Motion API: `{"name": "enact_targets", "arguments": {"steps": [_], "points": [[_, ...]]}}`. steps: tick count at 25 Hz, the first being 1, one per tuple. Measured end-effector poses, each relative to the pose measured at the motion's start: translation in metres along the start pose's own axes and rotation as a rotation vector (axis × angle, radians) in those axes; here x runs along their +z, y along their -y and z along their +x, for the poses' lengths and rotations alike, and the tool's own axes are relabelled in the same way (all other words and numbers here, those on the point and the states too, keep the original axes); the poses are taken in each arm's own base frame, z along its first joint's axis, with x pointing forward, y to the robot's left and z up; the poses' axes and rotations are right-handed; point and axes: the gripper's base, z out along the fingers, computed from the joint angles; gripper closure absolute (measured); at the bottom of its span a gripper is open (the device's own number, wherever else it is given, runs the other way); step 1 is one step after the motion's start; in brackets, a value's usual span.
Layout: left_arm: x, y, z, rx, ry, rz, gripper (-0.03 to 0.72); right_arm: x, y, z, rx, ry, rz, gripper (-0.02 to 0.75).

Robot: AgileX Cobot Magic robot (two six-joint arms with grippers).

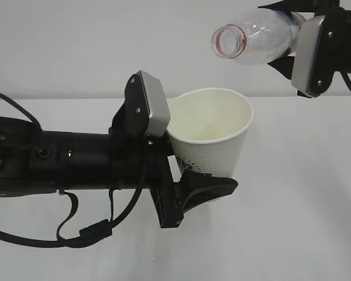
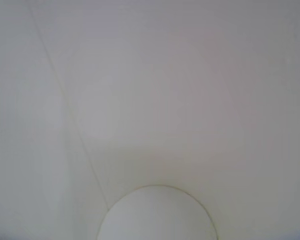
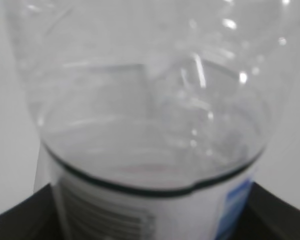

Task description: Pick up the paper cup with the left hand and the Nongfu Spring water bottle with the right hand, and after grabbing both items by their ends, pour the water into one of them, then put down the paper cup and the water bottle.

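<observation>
I hold the paper cup [image 1: 213,137] in my left end effector [image 1: 187,178], jaws clamped around its lower wall, the cup lifted off the white surface [image 1: 304,205] and leaning a little toward 1 o'clock. My right end effector [image 1: 316,50] grips the Nongfu Spring water bottle [image 1: 257,38] around its label band, at 1 o'clock from the cup, tipped nearly flat with its open mouth facing 8 o'clock, above the rim. The main risk I judge is a miss: the mouth sits near the cup's far edge, so a stream could overshoot or splash onto the surface. Squeezing too hard could also buckle the thin dimpled paper wall or crush the soft clear plastic, spurting water. The cup is a tapered cone, cream and smooth inside; the bottle is ribbed, glossy, with a red neck ring. I cannot tell whether water already lies in the cup.
</observation>
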Motion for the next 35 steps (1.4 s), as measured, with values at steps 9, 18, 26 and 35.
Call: {"name": "enact_targets", "arguments": {"steps": [9, 18, 26, 35], "points": [[0.0000, 0.0012, 0.0007, 0.014, -0.007, 0.013, 0.143, 0.0000, 0.0001, 0.0000, -0.060, -0.001, 0.001, 0.225], [0.0002, -0.0019, 0.0007, -0.011, -0.012, -0.020, 0.143, 0.0000, 0.0010, 0.0005, -0.113, -0.006, 0.010, 0.225], [0.0007, -0.0032, -0.0009, -0.013, -0.006, -0.026, 0.151, 0.0000, 0.0013, 0.0007, -0.136, -0.008, 0.014, 0.225], [0.0007, -0.0033, -0.0009, -0.013, -0.006, -0.027, 0.154, 0.0000, 0.0013, 0.0007, -0.139, -0.008, 0.014, 0.225]]}}
